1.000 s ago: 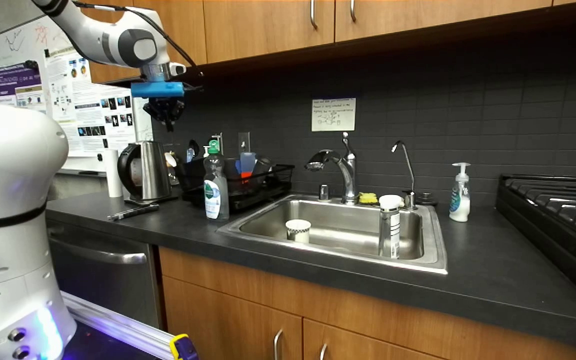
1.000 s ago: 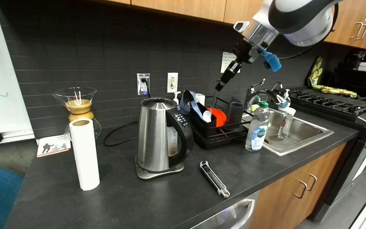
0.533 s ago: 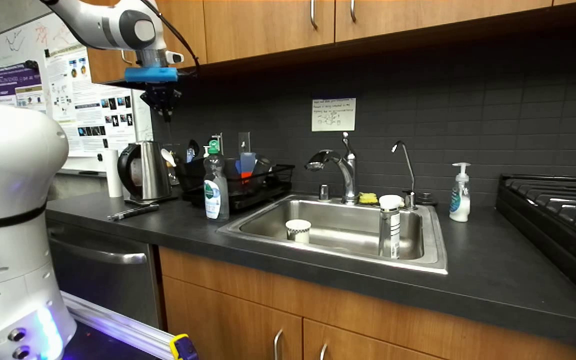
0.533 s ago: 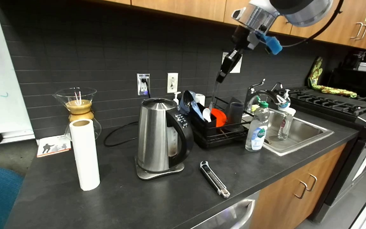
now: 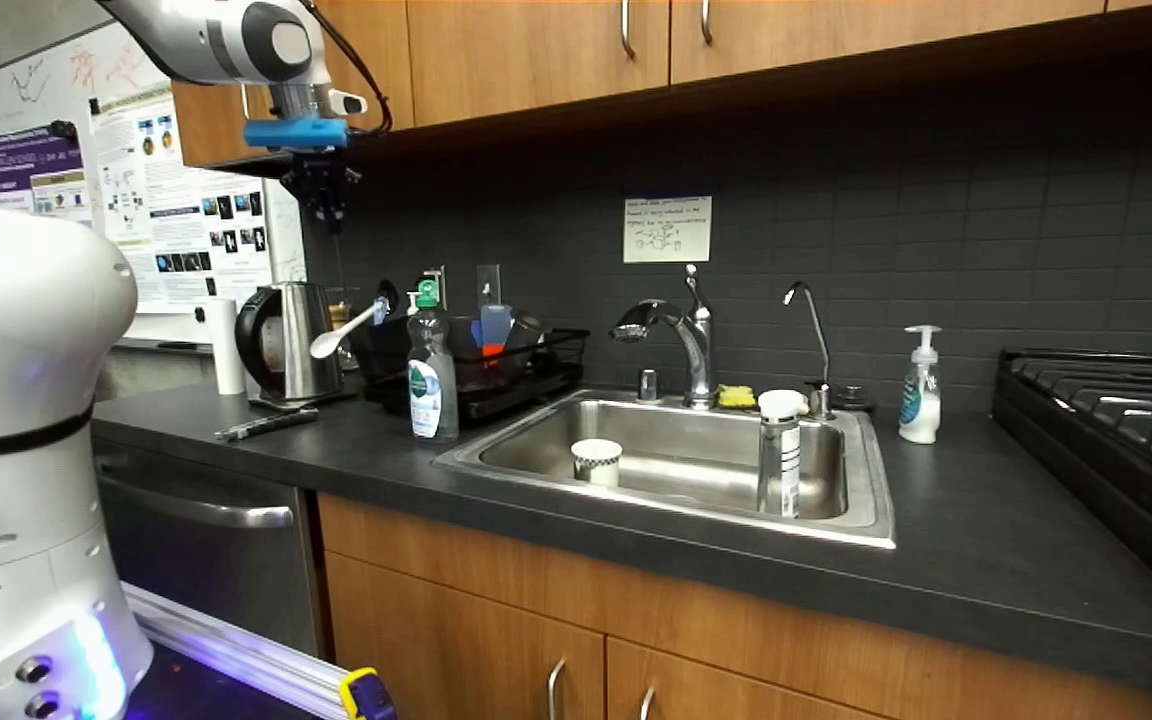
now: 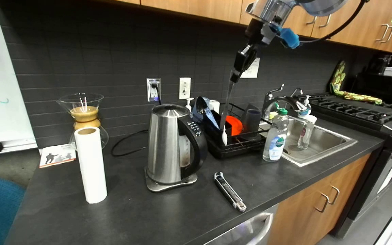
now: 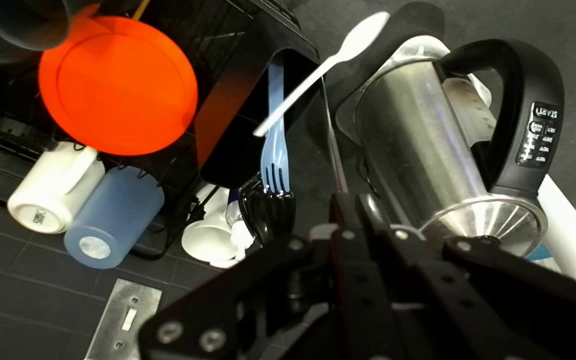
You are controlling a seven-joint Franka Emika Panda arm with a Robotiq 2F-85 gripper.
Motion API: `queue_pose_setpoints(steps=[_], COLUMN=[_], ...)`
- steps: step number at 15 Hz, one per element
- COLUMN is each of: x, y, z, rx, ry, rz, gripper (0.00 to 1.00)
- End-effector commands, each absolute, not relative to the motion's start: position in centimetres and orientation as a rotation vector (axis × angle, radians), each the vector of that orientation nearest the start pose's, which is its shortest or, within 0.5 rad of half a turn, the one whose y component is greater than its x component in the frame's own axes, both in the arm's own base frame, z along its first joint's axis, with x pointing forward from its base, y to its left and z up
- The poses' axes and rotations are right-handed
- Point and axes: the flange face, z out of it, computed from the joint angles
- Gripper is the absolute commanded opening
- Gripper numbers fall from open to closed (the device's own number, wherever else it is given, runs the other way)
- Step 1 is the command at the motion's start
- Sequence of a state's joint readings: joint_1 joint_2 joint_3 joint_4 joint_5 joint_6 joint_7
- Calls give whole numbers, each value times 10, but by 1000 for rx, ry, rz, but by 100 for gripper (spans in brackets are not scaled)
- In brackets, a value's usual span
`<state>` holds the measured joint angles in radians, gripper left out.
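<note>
Hand [image 6: 235, 77] pinches a long, thin utensil [image 6: 227, 103], its lower end near the cutlery holder [image 7: 228, 100]. It has just risen, and the white spoon [image 7: 332, 62] has tipped outward, so the pull probably disturbs both.

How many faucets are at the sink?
2: in an exterior view, the larger faucet stands behind the sink near its middle, the slim faucet to its right.
</note>
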<state>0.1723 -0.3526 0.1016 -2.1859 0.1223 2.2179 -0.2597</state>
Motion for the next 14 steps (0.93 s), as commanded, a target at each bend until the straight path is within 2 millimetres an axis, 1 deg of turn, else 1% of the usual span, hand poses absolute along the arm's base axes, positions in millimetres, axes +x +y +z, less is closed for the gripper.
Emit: queue_pose_setpoints(steps=[1, 3, 6, 8, 12, 14], x=[458, 455, 452, 448, 435, 428], y=[148, 152, 157, 163, 172, 177], z=[587, 591, 587, 590, 602, 606], rx=[-2960, -2986, -2987, -2990, -2998, -2995], ry=[-660, -634, -596, -589, -579, -585], rz=[-557, -557, -520, -517, -549, -535], gripper=[1, 1, 1, 1, 1, 1])
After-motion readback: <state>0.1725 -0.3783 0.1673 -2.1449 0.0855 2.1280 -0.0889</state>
